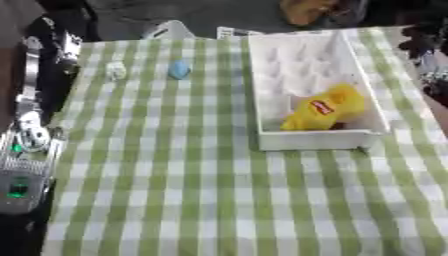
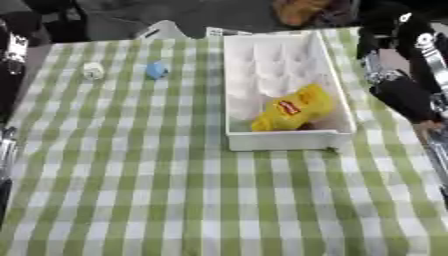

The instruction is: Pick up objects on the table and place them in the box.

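Observation:
On the green-and-white checked tablecloth (image 1: 175,165) a small light-blue object (image 1: 178,70) lies at the far left. A small white object (image 1: 115,70) lies just left of it. The white box (image 1: 311,140) stands at the far right of the table, with a yellow bottle bearing a red label (image 1: 325,108) in its near end. My left arm (image 1: 31,125) runs along the table's left edge, off the cloth, and its hand (image 1: 54,42) is a dark blurred shape at the far end. My right arm (image 2: 404,95) stands beside the box's right wall, its hand (image 2: 391,30) dark and unclear.
A grey unit with a green light (image 1: 17,190) sits at the lower left edge. An orange-brown thing (image 1: 306,10) and a pale object (image 1: 171,30) lie beyond the table's far edge. The near half of the cloth carries nothing.

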### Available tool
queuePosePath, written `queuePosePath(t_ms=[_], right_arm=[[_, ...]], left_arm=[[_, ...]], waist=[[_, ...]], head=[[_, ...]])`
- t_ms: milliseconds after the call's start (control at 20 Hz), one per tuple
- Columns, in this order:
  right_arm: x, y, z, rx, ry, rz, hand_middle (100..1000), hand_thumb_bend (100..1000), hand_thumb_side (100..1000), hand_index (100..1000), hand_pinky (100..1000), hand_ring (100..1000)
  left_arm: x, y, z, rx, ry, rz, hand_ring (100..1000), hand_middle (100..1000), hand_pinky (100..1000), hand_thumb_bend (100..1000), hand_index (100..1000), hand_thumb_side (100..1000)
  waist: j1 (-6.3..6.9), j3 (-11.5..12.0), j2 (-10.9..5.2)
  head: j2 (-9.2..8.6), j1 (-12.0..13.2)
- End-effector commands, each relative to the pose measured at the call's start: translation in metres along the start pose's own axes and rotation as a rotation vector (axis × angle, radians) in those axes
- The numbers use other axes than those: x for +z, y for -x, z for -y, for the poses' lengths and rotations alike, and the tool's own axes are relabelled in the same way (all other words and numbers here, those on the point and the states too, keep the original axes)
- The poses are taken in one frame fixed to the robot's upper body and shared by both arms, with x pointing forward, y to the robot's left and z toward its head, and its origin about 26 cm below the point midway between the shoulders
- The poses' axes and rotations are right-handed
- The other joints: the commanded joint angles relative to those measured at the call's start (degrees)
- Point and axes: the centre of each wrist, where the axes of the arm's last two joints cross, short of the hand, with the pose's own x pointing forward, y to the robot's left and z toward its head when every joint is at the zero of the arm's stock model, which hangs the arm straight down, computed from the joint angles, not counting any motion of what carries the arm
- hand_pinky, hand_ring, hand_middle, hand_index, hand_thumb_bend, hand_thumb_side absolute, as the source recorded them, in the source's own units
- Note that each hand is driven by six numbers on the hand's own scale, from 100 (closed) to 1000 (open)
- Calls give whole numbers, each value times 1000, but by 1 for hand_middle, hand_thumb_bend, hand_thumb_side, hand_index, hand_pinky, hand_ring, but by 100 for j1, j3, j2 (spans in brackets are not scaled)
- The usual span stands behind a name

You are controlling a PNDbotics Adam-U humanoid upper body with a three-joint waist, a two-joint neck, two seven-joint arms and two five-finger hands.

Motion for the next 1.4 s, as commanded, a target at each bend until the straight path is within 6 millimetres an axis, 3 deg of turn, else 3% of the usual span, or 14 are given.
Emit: queuePosePath(t_ms=[50,200,250,350,500,700,850,1200,1400], right_arm=[[-4,-4,7,19,6,20,784,163,539,948,739,795],[-3,-4,7,19,5,20,785,163,539,948,739,795],[-3,-4,7,19,4,20,785,163,539,948,739,795],[-3,-4,7,19,2,19,785,163,539,948,739,795],[-3,-4,7,18,2,18,785,163,539,948,739,795],[-3,-4,6,17,-1,18,785,165,539,948,739,794],[-3,-4,6,16,-4,17,785,165,539,948,739,794],[-3,-4,5,12,-12,17,785,165,539,948,739,794],[-3,-4,4,11,-17,19,784,165,539,948,738,793]], left_arm=[[-6,-6,-8,-25,-15,24,797,721,762,443,791,864],[-8,-6,-9,-46,-8,16,798,721,761,463,792,835],[-9,-5,-9,-58,-2,11,798,721,760,511,791,770],[-13,-1,-13,-111,15,-15,798,720,758,533,789,741],[-20,2,-16,-190,23,-57,798,720,758,533,789,741],[-32,11,-22,-304,3,-128,787,711,743,636,776,669],[-46,19,-22,-387,-11,-195,776,731,728,703,823,620],[-72,38,-19,-575,15,-338,781,742,732,717,822,570],[-87,45,-29,-678,49,-388,792,756,743,692,830,508]], waist=[[-12,2,-236],[-13,-3,-238],[-11,-3,-242],[-10,-6,-254],[-9,-11,-265],[-8,-34,-292],[-6,-67,-315],[4,-131,-327],[15,-157,-328]], head=[[-64,10],[-63,11],[-63,9],[-63,7],[-61,12],[-66,14],[-64,26],[-77,43],[-97,58]])
